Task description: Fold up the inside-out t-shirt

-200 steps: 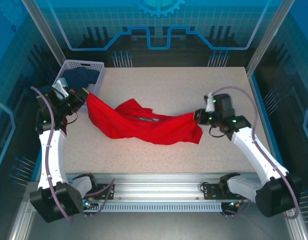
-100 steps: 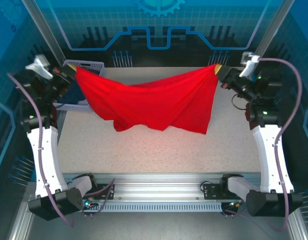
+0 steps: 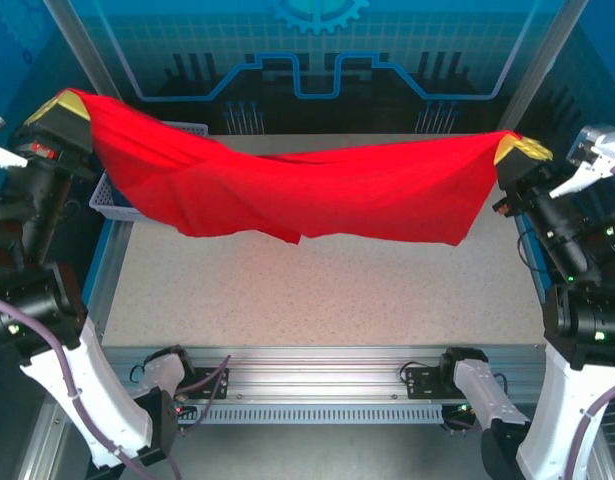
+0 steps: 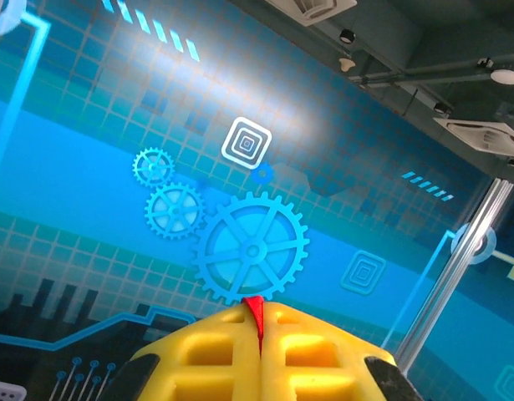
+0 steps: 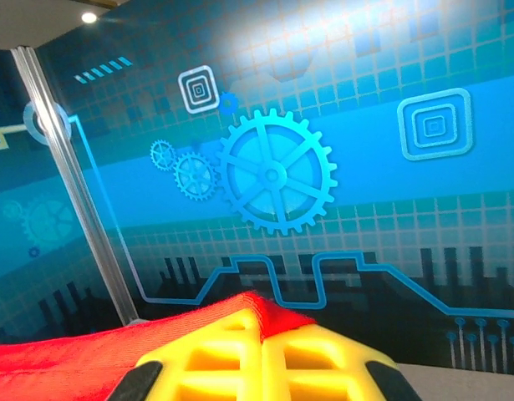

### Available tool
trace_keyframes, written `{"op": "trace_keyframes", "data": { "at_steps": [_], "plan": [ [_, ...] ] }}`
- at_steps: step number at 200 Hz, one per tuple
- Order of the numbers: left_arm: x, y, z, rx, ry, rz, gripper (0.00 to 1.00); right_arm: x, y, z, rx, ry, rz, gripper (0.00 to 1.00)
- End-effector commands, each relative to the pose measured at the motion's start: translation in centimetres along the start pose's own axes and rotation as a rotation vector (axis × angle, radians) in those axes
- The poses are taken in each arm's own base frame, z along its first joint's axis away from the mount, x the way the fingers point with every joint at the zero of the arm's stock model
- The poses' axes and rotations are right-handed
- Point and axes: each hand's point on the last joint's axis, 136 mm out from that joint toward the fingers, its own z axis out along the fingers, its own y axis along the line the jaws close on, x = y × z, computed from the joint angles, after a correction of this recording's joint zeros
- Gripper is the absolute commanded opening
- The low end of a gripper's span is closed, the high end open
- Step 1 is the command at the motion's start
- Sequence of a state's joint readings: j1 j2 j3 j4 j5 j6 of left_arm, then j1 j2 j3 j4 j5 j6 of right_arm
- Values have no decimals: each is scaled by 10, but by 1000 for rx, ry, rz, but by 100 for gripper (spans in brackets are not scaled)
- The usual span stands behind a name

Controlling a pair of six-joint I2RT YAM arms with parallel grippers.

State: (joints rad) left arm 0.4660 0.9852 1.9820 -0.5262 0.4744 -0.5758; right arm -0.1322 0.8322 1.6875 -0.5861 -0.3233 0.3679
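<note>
Left gripper (image 3: 71, 104) is raised high, out past the left rear corner of the table (image 3: 327, 290), its yellow fingers (image 3: 53, 108) pressed together on one end of the red t-shirt (image 3: 317, 195). The cloth leaves the fingertips and runs off to its right. In the left wrist view the two yellow pads of the left gripper (image 4: 258, 355) meet with no gap, and a thin sliver of red t-shirt (image 4: 254, 311) is pinched in the seam between them. The fingertips point up at the blue back wall with its gear graphic (image 4: 251, 249). Below and slightly right of the left gripper sits a white basket (image 3: 107, 198), mostly covered by the hanging cloth. From there the t-shirt spans the full width between the two grippers as one sagging band. Its top edge dips toward the middle. Its lower edge is uneven, higher near the left gripper, lower from the middle toward the right gripper. It appears to hang clear of the table; contact cannot be ruled out from above. Right gripper (image 3: 520, 150) is also raised, off the right rear corner of the table and somewhat lower than the left one, its yellow fingers shut on the other end of the t-shirt. In the right wrist view the pads of the right gripper (image 5: 261, 363) are closed flush, with red cloth (image 5: 98, 355) bunched at the fingertips and spreading away to their left. A metal post (image 5: 81, 192) stands beyond it against the wall.
</note>
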Motion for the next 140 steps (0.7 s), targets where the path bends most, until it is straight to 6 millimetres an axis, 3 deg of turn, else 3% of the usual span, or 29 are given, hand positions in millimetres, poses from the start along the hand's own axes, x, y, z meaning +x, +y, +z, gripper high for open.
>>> {"op": "trace_keyframes", "data": {
  "at_steps": [1,29,45,61,80,95,108,126,140],
  "plan": [
    [-23,-21,-20,-18,-76,109,0,-16,3,-27,76,-41,-89,0],
    [-62,-58,-40,13,-194,199,0,-49,16,-53,101,-134,-139,0],
    [-79,-70,-39,41,-238,219,0,-61,15,-59,137,-163,-160,0],
    [-84,-58,-18,44,-231,185,0,-67,8,-55,174,-164,-177,0],
    [-71,-17,29,31,-152,97,0,-61,-6,-33,194,-126,-176,0],
    [-50,22,67,22,-78,15,0,-46,-24,-5,202,-72,-156,0],
    [-15,56,103,-14,3,-8,0,-26,-43,26,207,-9,-128,0],
    [56,95,158,-73,150,19,0,17,-81,74,246,96,-94,0],
    [122,132,201,-116,267,5,0,63,-115,115,305,186,-93,0]
  ]
}}
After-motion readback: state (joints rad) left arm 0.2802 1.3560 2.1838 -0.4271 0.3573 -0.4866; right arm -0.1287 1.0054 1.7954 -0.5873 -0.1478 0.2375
